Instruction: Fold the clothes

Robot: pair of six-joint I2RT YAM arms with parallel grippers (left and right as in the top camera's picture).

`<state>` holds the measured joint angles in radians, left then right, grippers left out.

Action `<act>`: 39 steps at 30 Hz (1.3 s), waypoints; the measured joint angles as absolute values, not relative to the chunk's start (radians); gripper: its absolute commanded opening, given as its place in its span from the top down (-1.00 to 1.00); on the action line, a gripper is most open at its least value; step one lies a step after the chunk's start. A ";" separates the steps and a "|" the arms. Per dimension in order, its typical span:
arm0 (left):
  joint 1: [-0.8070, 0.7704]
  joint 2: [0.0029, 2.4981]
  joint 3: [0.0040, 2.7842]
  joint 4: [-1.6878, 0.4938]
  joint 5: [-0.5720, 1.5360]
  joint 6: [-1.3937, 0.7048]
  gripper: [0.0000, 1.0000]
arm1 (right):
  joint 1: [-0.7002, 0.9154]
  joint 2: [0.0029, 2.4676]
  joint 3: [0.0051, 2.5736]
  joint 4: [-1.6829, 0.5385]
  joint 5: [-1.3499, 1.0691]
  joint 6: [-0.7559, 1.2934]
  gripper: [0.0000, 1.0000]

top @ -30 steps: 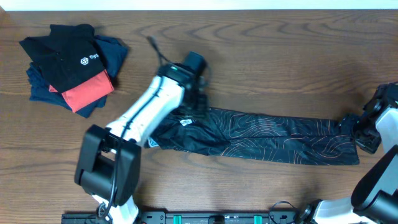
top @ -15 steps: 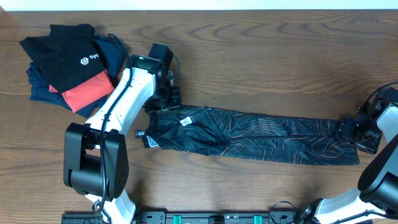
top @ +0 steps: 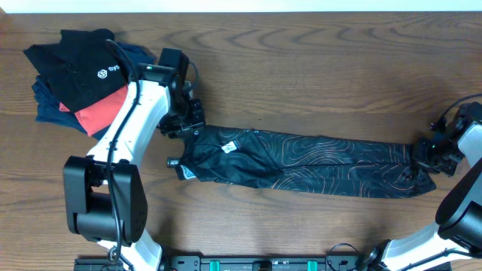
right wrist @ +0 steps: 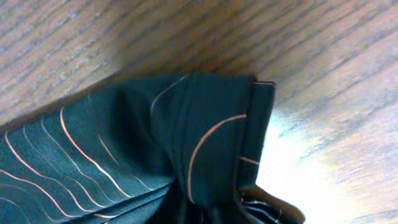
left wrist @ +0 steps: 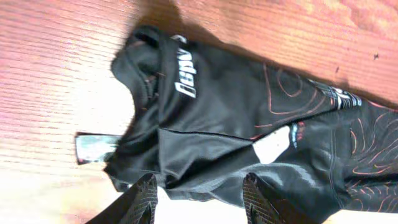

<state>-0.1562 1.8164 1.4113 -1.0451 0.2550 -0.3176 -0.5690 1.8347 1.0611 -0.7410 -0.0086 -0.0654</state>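
Across the table the jersey lies as one long band, the right gripper clamped on its right end, the left gripper half-open at the collar end (no hold evident). Fold the right end inward, keeping the left gripper clear.

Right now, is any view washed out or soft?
Overhead: even light, sharp. Left wrist: reddish cast, glare bleaching the table lower left; jersey readable. Right wrist: very close and soft, a bright patch on the wood beside the cloth edge.
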 measured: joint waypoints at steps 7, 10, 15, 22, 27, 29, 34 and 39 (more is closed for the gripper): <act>-0.117 1.773 1.411 -1.026 0.255 -0.318 0.06 | -0.577 1.866 1.126 -0.787 0.002 -0.048 0.97; -0.101 1.743 1.411 -1.022 0.255 -0.318 0.06 | -0.580 1.875 1.201 -0.871 0.029 -0.020 0.97; -0.092 1.722 1.412 -1.024 0.255 -0.318 0.06 | -0.568 1.850 1.361 -1.042 0.043 0.006 0.97; -0.092 1.722 1.411 -1.030 0.255 -0.318 0.05 | -0.408 1.745 1.394 -1.225 0.021 0.035 0.97; -0.092 1.722 1.411 -1.039 0.255 -0.318 0.05 | -0.227 1.739 1.394 -1.296 -0.002 0.090 0.97; -0.092 1.722 1.411 -1.040 0.255 -0.318 0.05 | -0.157 1.739 1.390 -1.298 -0.006 0.119 0.95; -0.092 1.722 1.411 -1.040 0.255 -0.318 0.05 | 0.014 1.739 1.347 -1.269 -0.012 0.197 0.94; -0.092 1.722 1.411 -1.040 0.255 -0.318 0.05 | 0.144 1.743 1.322 -1.248 -0.013 0.258 0.88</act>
<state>-0.0917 1.7222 1.4113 -1.0401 0.2546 -0.3176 0.1436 1.7428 1.3220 -1.2476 -0.0128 0.2584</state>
